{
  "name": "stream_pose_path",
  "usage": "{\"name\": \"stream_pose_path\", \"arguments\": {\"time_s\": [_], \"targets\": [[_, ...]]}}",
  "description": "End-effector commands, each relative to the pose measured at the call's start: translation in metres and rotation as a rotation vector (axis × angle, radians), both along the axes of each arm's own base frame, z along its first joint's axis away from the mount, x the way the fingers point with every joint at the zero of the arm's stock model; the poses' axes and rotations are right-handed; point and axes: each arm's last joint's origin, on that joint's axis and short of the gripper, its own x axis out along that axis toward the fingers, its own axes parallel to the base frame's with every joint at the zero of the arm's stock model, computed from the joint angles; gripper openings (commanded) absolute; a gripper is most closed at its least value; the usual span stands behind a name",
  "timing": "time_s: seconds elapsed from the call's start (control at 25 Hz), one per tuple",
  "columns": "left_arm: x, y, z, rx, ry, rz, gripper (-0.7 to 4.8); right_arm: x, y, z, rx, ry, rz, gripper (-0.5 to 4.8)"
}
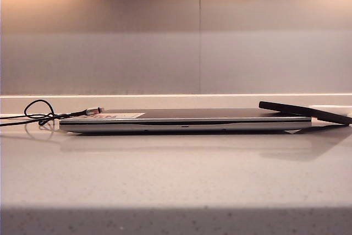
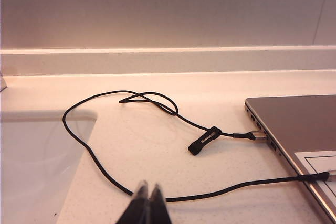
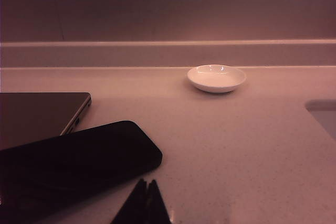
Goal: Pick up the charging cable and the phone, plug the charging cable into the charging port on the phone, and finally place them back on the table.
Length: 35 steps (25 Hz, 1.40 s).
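Black phone [image 3: 73, 163] propped on laptop [image 1: 181, 119], one cable [image 2: 131, 129] on counter [image 1: 176, 174]; left fingers [image 2: 146, 203] and right fingers [image 3: 144, 203] pressed together, well above counter

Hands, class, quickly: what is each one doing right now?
Left hand: closed, empty, above the cable.
Right hand: closed, empty, beside the phone.

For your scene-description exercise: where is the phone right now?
In the exterior view the phone lies on the right, tilted, one end propped on the closed laptop, the other towards the table.
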Motion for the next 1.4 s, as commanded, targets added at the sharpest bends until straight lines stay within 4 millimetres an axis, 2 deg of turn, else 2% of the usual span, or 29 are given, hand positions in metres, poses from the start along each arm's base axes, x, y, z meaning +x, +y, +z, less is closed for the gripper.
{"name": "stream_pose_path", "arguments": {"time_s": [0.04,0.4,0.72,0.96,1.12,1.28,1.4], "targets": [[0.000,0.000,0.002,0.005,-0.011,-0.001,-0.06,0.000,0.000,0.001,-0.003,-0.021,-0.005,-0.04],[-0.001,0.000,0.005,-0.011,-0.029,-0.002,-0.06,-0.001,0.000,0.005,-0.002,-0.034,-0.004,-0.04],[-0.010,0.000,0.041,-0.060,-0.138,-0.007,-0.06,-0.012,0.000,0.047,0.032,-0.124,-0.005,-0.04],[-0.012,0.000,0.072,-0.102,-0.187,-0.014,-0.06,-0.019,0.000,0.096,0.032,-0.145,-0.005,-0.04],[0.009,0.000,0.099,-0.089,-0.157,-0.012,-0.06,-0.005,0.002,0.133,0.029,-0.114,0.055,-0.04],[0.050,0.000,0.122,-0.088,-0.040,-0.008,-0.06,0.014,0.005,0.165,0.022,-0.093,0.168,-0.04],[0.074,-0.001,0.130,-0.088,-0.008,-0.012,-0.06,0.023,0.007,0.180,0.020,-0.093,0.213,-0.04]]}}
